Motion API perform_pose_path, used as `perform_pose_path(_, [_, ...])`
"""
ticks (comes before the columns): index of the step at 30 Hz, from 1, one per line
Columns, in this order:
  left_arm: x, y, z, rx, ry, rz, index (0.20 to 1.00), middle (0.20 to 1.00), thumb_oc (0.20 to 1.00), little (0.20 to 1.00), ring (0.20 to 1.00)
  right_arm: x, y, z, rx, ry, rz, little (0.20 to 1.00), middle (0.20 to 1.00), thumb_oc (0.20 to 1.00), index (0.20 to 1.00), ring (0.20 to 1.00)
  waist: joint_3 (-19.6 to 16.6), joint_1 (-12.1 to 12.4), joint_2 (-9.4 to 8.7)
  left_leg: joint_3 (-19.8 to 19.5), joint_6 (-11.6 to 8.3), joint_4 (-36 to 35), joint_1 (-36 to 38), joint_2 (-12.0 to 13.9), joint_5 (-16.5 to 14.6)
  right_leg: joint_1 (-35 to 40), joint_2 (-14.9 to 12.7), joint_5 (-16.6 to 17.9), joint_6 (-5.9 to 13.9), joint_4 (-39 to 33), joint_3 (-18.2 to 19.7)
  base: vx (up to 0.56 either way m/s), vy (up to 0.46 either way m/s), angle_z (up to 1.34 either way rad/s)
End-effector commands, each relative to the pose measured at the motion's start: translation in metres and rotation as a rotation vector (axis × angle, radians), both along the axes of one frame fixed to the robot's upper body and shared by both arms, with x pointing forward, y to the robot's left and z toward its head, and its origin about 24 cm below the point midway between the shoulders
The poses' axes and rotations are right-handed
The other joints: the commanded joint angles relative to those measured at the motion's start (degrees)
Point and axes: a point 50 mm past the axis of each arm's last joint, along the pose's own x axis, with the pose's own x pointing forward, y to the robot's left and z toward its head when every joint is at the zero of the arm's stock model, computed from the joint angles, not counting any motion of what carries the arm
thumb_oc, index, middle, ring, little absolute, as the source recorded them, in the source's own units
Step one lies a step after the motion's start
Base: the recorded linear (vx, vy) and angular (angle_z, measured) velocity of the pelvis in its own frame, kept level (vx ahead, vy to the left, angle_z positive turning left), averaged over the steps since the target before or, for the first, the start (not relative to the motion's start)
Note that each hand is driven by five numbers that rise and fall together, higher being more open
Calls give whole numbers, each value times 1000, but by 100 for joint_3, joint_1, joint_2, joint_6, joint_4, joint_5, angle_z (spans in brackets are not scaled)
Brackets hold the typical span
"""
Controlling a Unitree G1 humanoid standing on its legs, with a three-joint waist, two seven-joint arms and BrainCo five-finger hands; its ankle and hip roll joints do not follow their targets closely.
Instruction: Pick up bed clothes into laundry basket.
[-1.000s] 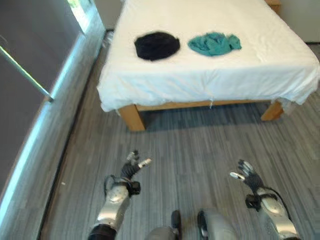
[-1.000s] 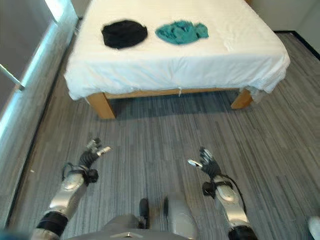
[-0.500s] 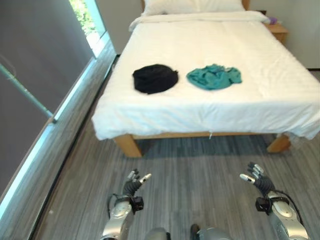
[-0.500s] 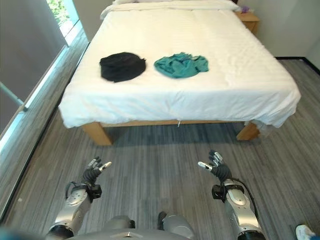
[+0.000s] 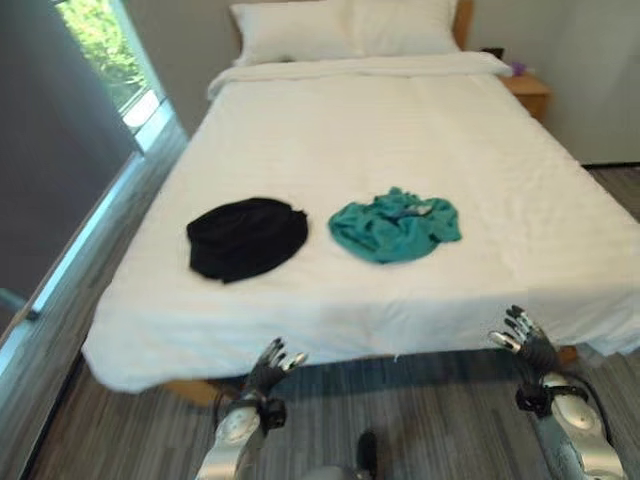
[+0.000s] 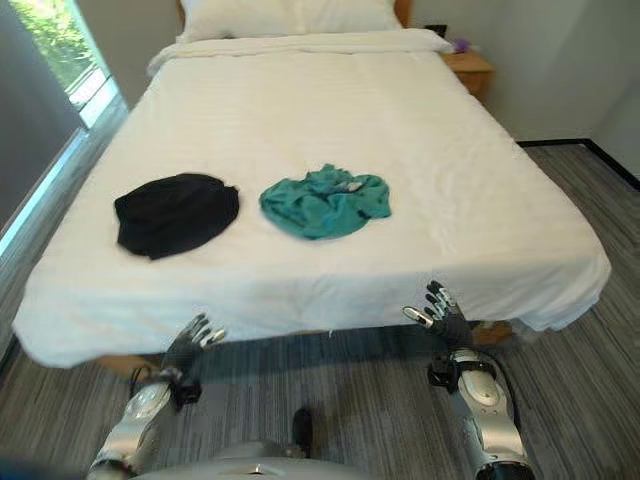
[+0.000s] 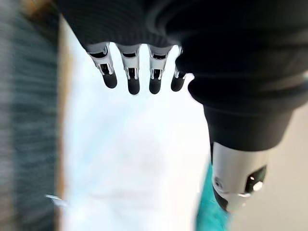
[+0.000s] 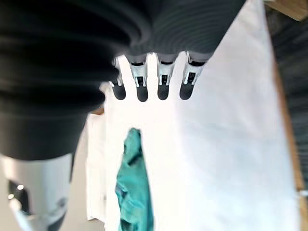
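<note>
Left hand [image 6: 192, 337] relaxed, empty, below bed edge. Black garment [image 6: 176, 213] left, teal garment [image 6: 326, 202] beside it on white bed [image 6: 480, 190]. Right hand [image 6: 440, 308] loose, empty. Best: step closer, reach over edge, gather whole garment.

**Robot body: appearance, as seen**

Both forearms are silver-grey shells with a smooth metallic sheen, tapering toward the wrist. Each wrist and hand back is wrapped in a dark ribbed cover. Left hand [image 5: 268, 366]: silver fingers [image 7: 130, 72] ending in dark rounded tips, set in a row. Right hand [image 6: 440, 308]: same build, with pale silver segments and black tips. The thumbs have a silver casing with a dark recessed window and small bright fasteners.
</note>
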Motion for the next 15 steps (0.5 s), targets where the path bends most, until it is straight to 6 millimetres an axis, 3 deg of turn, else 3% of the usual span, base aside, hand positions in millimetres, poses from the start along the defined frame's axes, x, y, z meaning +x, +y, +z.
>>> perform_pose_path(1, [0, 18, 13, 79, -67, -8, 1000, 1000, 1000, 1000, 1000, 29, 4, 47, -106, -209, 93, 1000, 1000, 1000, 1000, 1000, 274, 47, 210, 165, -1164, 232, 319, 735, -119, -468, -100, 2543, -6, -784, 118, 203, -13, 72])
perform_pose_path(2, [2, 19, 16, 79, -79, -17, 1000, 1000, 1000, 1000, 1000, 30, 5, 55, -97, -242, 107, 1000, 1000, 1000, 1000, 1000, 305, -19, 275, -3, -1182, 189, 482, 812, -120, -759, -129, 2315, -160, -932, 101, 213, -13, 74])
perform_pose_path(3, [2, 19, 16, 79, -78, -17, 1000, 1000, 1000, 1000, 1000, 30, 5, 55, -97, -241, 107, 1000, 1000, 1000, 1000, 1000, 313, -38, 270, -23, -1184, 179, 497, 804, -119, -747, -141, 2294, -163, -917, 83, 200, -67, 79])
perform_pose_path(4, [3, 18, 17, 80, -79, -29, 1000, 1000, 1000, 1000, 1000, 32, 6, 64, -82, -280, 119, 1000, 1000, 1000, 1000, 1000, 303, -83, 272, -101, -1228, 139, 549, 817, -124, -896, -150, 2190, -218, -1345, 168, 249, -148, 77])
perform_pose_path(5, [4, 16, 17, 78, -80, -46, 1000, 1000, 1000, 1000, 1000, 33, 4, 88, -85, -380, 132, 1000, 1000, 1000, 1000, 1000, 273, -220, 194, -311, -1292, 70, 659, 756, -215, -965, -109, 2165, -198, -2204, 418, 260, -142, 71])
perform_pose_path(6, [4, 16, 17, 77, -80, -47, 1000, 1000, 1000, 1000, 1000, 32, 4, 88, -84, -379, 131, 1000, 1000, 1000, 1000, 1000, 286, -239, 213, -339, -1290, 65, 690, 770, -230, -897, -106, 2170, -197, -2268, 388, 341, -166, 98])
perform_pose_path(7, [6, 13, 14, 99, -69, -72, 1000, 1000, 1000, 1000, 1000, 30, -3, 114, -102, -492, 123, 1000, 1000, 1000, 1000, 1000, 268, -337, 75, -521, -1322, 100, 736, 685, -409, -652, -33, 2146, -146, -3182, 760, 190, -100, 81])
perform_pose_path(10, [-2, 6, 5, 85, -32, -105, 1000, 1000, 1000, 1000, 1000, 28, -5, 154, -177, -633, 144, 1000, 1000, 1000, 1000, 1000, 110, -242, -10, -608, -1345, 68, 694, 634, -441, -245, -105, 2215, -96, -3643, 805, 115, -87, 73])
perform_pose_path(14, [-17, 8, -6, 54, 22, -89, 1000, 1000, 1000, 1000, 1000, 38, -15, 173, -263, -652, 145, 1000, 1000, 1000, 1000, 1000, 5, -129, -33, -699, -1392, 28, 675, 652, -397, -61, -96, 2273, -143, -3896, 721, 85, -100, 27])
perform_pose_path(15, [-26, 7, -12, 31, 58, -101, 1000, 1000, 1000, 1000, 1000, 44, -27, 179, -388, -590, 140, 1000, 1000, 1000, 1000, 1000, -34, -49, -62, -796, -1413, 12, 649, 649, -399, 37, -98, 2260, -188, -4022, 649, 132, -136, 12])
